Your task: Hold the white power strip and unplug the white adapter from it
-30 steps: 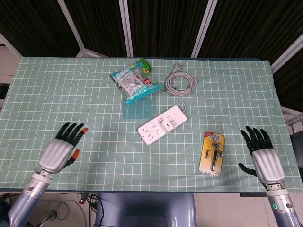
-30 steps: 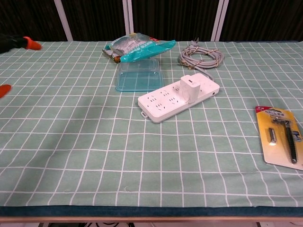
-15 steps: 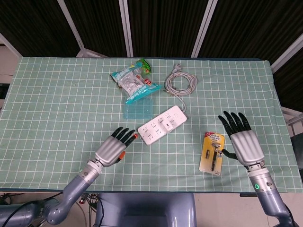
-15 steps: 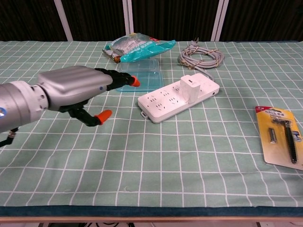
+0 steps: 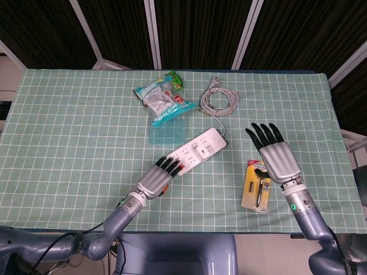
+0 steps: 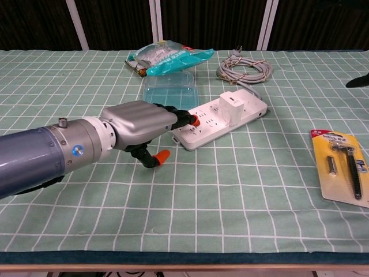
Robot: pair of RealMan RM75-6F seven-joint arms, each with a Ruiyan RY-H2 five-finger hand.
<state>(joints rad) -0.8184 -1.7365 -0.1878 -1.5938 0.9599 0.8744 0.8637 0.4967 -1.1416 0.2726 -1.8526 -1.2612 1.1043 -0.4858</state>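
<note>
The white power strip (image 5: pixel 198 150) (image 6: pixel 222 123) lies slanted at mid-table with the white adapter (image 5: pixel 205 148) (image 6: pixel 232 108) plugged into its middle. My left hand (image 5: pixel 160 176) (image 6: pixel 144 126) is open, palm down, its orange-tipped fingers reaching over the strip's near-left end. Whether they touch it I cannot tell. My right hand (image 5: pixel 274 153) is open with fingers spread, hovering to the right of the strip and high above the razor pack. In the chest view only a dark fingertip (image 6: pixel 357 81) of it shows at the right edge.
A yellow razor blister pack (image 5: pixel 257 185) (image 6: pixel 341 171) lies right of the strip. Behind the strip are a clear blue lid (image 5: pixel 168 133) (image 6: pixel 168 93), a snack bag (image 5: pixel 162 99) (image 6: pixel 167 56) and the strip's coiled grey cable (image 5: pixel 218 102) (image 6: pixel 245 70).
My left hand has swept in from the far left to the strip's near-left end. My right hand has moved up and leftward, from the table's right edge to above the razor pack.
</note>
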